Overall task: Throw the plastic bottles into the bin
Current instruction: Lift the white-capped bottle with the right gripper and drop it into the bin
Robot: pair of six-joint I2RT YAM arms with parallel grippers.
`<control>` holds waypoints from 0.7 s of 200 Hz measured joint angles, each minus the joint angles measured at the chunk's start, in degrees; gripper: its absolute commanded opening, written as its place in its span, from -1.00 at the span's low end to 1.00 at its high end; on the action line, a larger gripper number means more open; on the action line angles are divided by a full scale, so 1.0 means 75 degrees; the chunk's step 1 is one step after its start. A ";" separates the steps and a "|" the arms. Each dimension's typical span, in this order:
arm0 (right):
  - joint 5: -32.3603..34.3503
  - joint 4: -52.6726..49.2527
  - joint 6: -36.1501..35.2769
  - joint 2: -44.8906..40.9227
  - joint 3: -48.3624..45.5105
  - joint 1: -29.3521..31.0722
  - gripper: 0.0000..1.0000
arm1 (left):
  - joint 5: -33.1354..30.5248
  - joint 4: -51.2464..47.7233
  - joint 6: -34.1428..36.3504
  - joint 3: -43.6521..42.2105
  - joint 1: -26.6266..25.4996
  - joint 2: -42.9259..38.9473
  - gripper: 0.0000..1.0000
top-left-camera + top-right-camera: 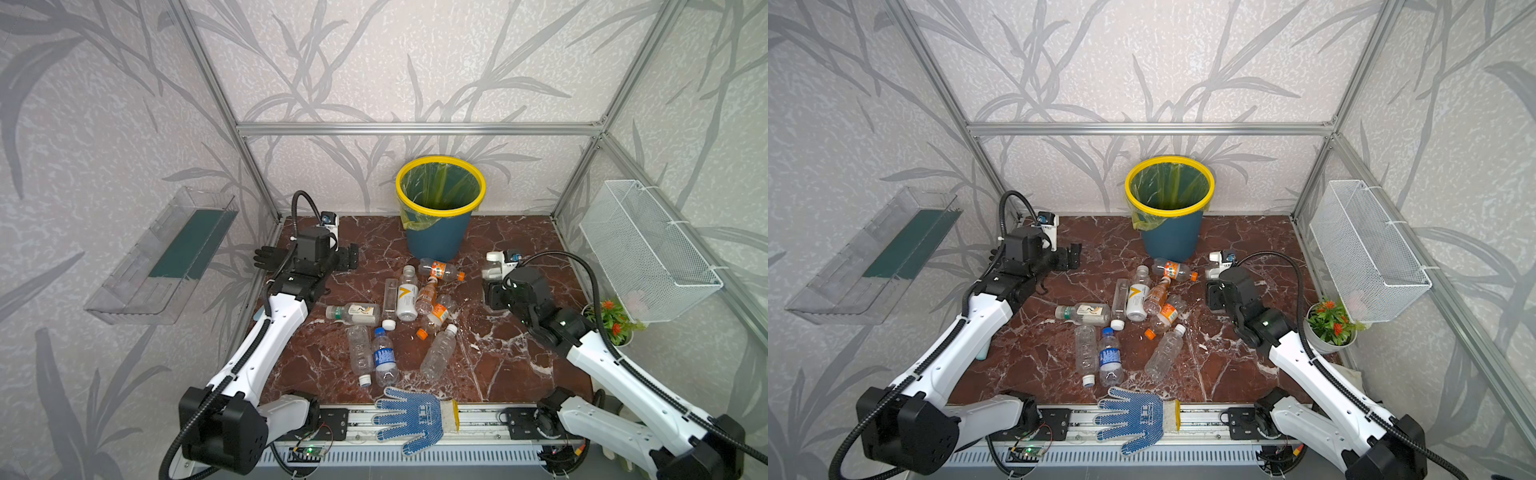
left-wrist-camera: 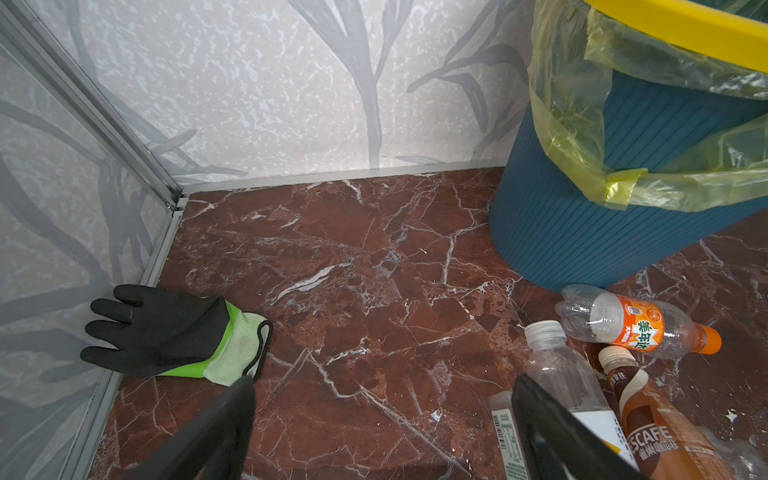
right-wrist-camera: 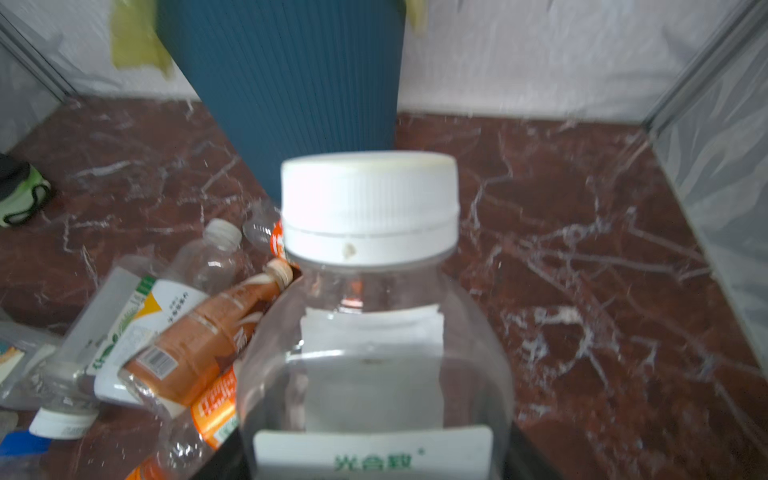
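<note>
Bright, even light is cast from above, and only faint shadows are seen on the red-brown marble table (image 1: 498,374). The left pincer (image 2: 384,380) is shown out of focus. The right wrist view is blurred in the background, the clear white-capped plastic bottle (image 3: 370,291) fairly sharp.

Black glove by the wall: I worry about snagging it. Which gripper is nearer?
Left. The left gripper hangs open just beside the black glove; the right gripper is far across the bottle pile, holding a white-capped bottle.
</note>
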 measured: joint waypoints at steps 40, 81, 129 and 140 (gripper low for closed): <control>0.0201 0.3019 -0.1343 -0.0624 -0.0137 0.0000 0.22 | 0.0058 0.0000 -0.0029 -0.0003 -0.0015 0.0000 0.90; -0.0090 0.4960 -0.2582 0.0143 0.0662 -0.0195 0.25 | 0.0067 -0.0242 -0.0262 -0.0111 -0.0017 -0.0248 0.91; -0.1367 0.4150 -0.2136 0.3462 0.5135 -0.0871 0.38 | 0.0038 -0.1072 -0.1122 -0.1186 -0.0026 -0.1996 0.85; -0.1743 0.3290 -0.2005 0.4564 0.6787 -0.0947 0.60 | 0.0009 -0.1411 -0.1437 -0.1355 -0.0050 -0.2264 0.84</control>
